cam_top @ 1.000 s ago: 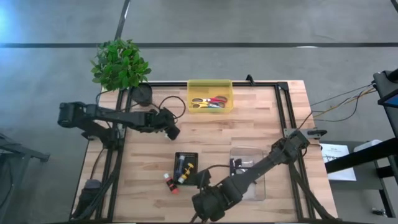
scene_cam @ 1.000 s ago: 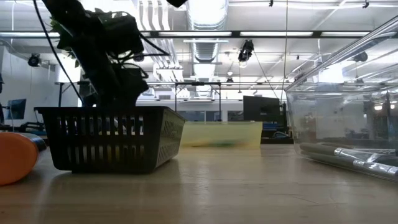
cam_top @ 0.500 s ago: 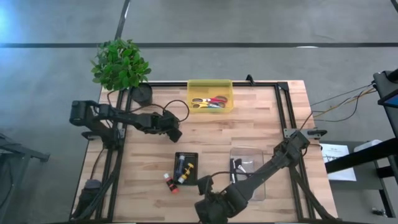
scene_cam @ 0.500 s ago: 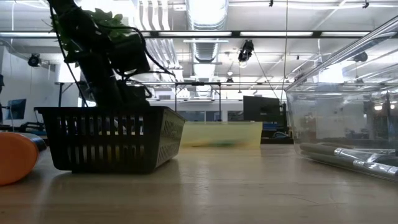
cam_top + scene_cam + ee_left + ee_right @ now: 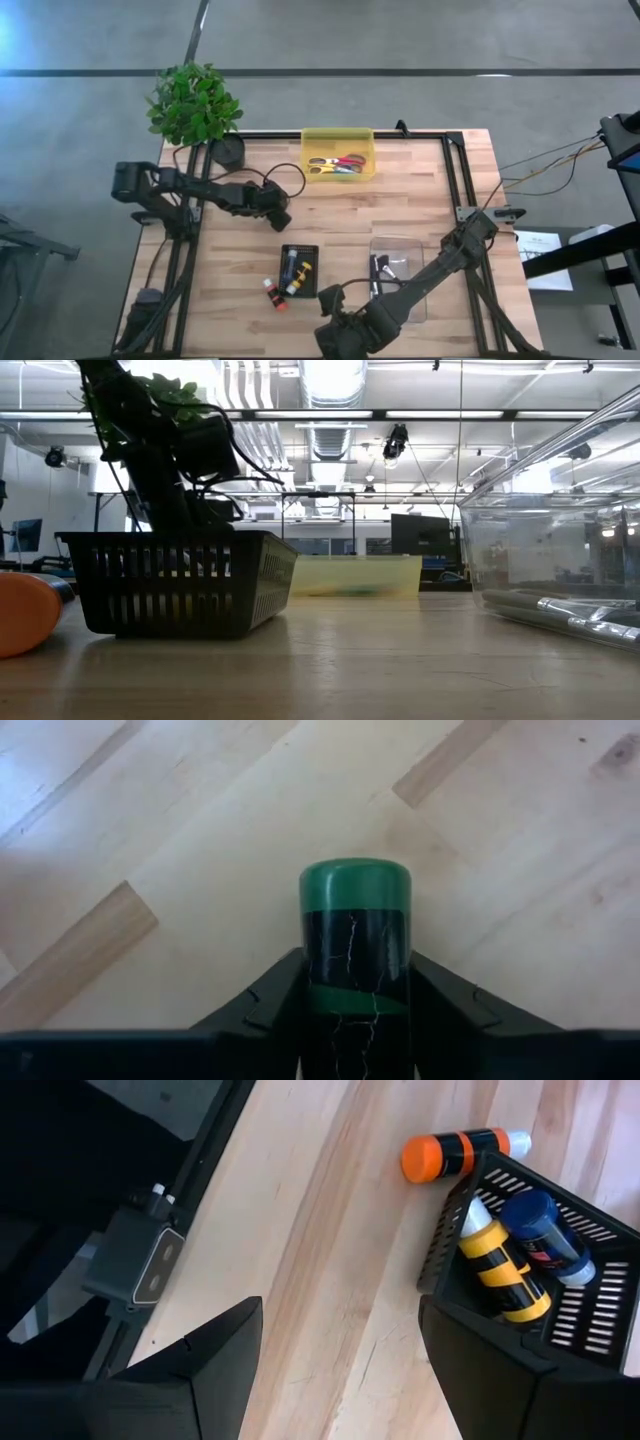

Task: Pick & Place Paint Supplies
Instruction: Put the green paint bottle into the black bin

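**A:** Butcher-block planks (image 5: 400, 190) fill the bench, and the piece that matters is the green-capped paint tube (image 5: 355, 935). Where is it exactly?

**B:** Between the fingers of the left gripper (image 5: 279, 211), pinched on both sides, cap pointing forward over bare wood. That puts it left of centre on the table, between the yellow bin (image 5: 338, 155) and the black basket (image 5: 299, 270).

**A:** So how should the carry go?

**B:** My judgement: lift straight up before travelling, since the cap sits low over the planks. The tube is round and slick, so the squeeze should stay even and the wrist level, or it may roll out.

**A:** And the drop?

**B:** Probably the black basket, which already holds a yellow-and-black tube (image 5: 503, 1260) and a blue-capped tube (image 5: 545, 1232). Come in from above its rim, not across it.

**A:** Anything lying loose?

**B:** An orange-capped tube (image 5: 455, 1152) lies on the wood just outside the basket's wall. Don't nudge it.

**A:** Room to move?

**B:** Open planks lie between the left gripper and the basket. The right gripper (image 5: 340, 1370) hangs near the front edge by the basket, fingers spread wide and empty, with the clear container (image 5: 398, 275) beside its arm. That side is tight.
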Controlling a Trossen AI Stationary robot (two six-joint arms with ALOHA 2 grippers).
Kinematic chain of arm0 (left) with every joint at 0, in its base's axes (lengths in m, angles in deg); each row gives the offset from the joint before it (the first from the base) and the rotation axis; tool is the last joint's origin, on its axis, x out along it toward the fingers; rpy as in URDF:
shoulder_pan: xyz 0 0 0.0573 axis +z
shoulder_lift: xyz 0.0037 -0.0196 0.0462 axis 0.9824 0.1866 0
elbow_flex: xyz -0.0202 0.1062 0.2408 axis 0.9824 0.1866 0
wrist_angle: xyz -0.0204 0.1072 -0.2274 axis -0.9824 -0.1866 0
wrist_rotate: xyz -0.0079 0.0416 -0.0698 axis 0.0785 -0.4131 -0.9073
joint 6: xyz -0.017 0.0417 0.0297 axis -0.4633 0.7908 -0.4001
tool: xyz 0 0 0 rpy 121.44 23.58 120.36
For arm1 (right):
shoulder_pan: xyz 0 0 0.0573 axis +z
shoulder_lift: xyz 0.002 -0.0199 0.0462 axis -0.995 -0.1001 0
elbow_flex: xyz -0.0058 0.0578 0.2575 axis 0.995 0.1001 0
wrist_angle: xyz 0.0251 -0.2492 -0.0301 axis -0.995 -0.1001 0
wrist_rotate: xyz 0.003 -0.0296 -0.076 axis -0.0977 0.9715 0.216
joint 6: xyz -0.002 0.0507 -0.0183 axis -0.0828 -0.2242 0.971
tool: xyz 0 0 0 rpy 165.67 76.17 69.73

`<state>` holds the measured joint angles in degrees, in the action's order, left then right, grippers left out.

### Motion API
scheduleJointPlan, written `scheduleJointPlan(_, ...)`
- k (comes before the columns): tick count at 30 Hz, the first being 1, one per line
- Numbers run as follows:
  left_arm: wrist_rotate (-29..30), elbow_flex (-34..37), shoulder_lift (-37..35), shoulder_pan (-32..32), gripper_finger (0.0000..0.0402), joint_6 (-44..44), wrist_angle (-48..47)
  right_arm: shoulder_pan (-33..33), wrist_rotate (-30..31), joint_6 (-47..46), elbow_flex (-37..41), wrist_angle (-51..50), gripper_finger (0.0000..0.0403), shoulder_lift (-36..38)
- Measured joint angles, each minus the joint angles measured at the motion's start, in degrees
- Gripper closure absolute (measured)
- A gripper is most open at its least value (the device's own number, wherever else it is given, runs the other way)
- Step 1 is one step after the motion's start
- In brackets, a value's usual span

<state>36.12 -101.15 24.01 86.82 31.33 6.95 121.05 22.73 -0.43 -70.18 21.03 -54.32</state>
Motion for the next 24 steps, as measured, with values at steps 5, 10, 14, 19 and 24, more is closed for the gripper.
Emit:
scheduleJointPlan(5,-0.81,0.20,-2.83,-0.09,0.0271,1.63,0.23,0.10,-0.02,-0.16,0.00,-0.23,0.0136,0.00)
scheduleJointPlan(10,-2.45,0.18,-7.98,-0.28,0.0259,4.88,2.78,0.11,-0.04,-0.21,0.00,-0.96,0.0136,0.00)
scheduleJointPlan(14,-8.42,0.16,-12.21,-2.86,0.0254,9.36,8.00,0.12,0.00,-1.71,0.00,-2.78,0.0136,0.07)
scheduleJointPlan(19,-13.14,0.09,-14.00,-11.13,0.0253,14.17,18.31,0.78,1.72,-2.18,-0.07,-3.75,0.0136,1.03)
scheduleJointPlan(24,-12.63,-0.01,-12.81,-19.61,0.0253,15.73,24.17,1.15,3.83,-3.72,-0.04,-6.01,0.0136,1.60)
